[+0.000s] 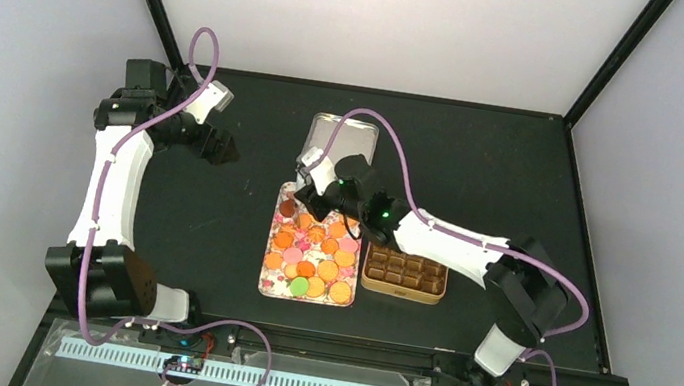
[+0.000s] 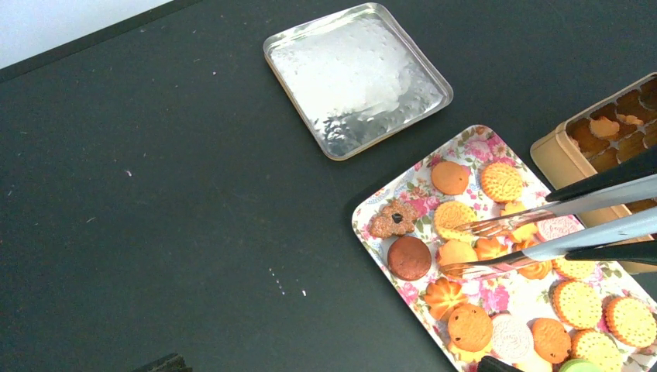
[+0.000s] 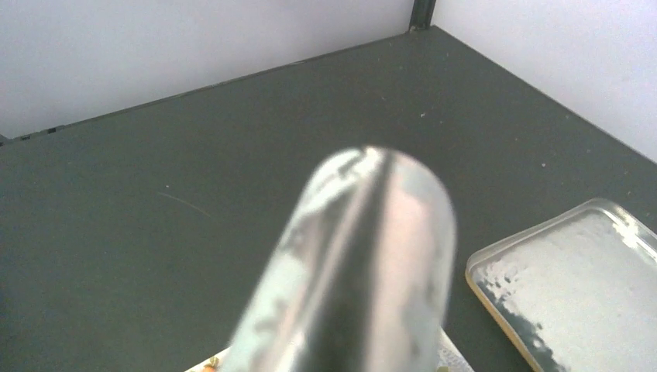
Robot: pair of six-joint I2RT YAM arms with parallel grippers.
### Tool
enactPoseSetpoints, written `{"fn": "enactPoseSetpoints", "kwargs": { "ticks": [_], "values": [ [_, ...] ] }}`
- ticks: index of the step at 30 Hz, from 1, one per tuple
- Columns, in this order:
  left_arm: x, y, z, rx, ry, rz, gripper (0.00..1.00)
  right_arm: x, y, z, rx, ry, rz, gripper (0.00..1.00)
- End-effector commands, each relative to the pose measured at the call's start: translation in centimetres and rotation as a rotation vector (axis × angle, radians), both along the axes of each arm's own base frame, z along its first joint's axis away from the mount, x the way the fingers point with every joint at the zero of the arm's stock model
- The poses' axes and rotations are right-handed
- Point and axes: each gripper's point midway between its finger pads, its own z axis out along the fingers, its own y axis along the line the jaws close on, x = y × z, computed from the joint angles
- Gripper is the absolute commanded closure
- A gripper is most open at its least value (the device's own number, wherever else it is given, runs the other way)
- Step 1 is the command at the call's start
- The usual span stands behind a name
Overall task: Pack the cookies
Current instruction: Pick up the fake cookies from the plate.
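Note:
The cookies (image 1: 313, 250) lie on a floral tray (image 1: 266, 278); most are round and orange, with some pink, green and dark brown. In the left wrist view the cookies (image 2: 453, 217) fill the tray (image 2: 366, 209). My right gripper (image 1: 316, 186) is shut on metal tongs (image 2: 542, 229). The tong tips stand slightly apart over orange cookies near the tray's far end. The tongs' handle (image 3: 364, 263) fills the middle of the right wrist view as a blur. My left gripper (image 1: 221, 148) is open and empty over bare table, left of the tray.
A gold tin (image 1: 404, 273) with brown compartments stands right of the tray; an orange cookie (image 2: 604, 126) shows in it. Its silver lid (image 1: 342, 141) lies upturned behind the tray and also shows in the left wrist view (image 2: 356, 77). Black frame posts stand at the back corners.

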Motion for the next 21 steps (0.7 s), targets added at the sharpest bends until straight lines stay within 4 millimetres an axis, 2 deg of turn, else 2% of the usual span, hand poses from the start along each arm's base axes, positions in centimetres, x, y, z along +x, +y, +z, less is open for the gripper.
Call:
{"fn": "enactPoseSetpoints", "kwargs": {
  "ticks": [1,6,10,16,21],
  "values": [
    [-0.1,0.1,1.2,0.016,-0.035,-0.01,0.01,0.2,0.4,0.8,0.036,-0.024,0.006,0.65],
    [0.0,0.1,1.0,0.013,-0.027,-0.008,0.01,-0.4,0.4,-0.2,0.033,0.006,0.026,0.65],
    [-0.1,0.1,0.9,0.012,-0.026,-0.009,0.01,-0.9,0.8,-0.2,0.045,0.013,0.055,0.67],
    [-0.1,0.1,0.8,0.018,-0.022,-0.009,0.01,-1.4,1.4,0.1,0.044,0.009,0.065,0.81],
    [-0.1,0.2,0.8,0.02,-0.022,-0.008,0.01,-1.2,0.9,1.5,0.071,-0.009,0.038,0.97]
  ]
}}
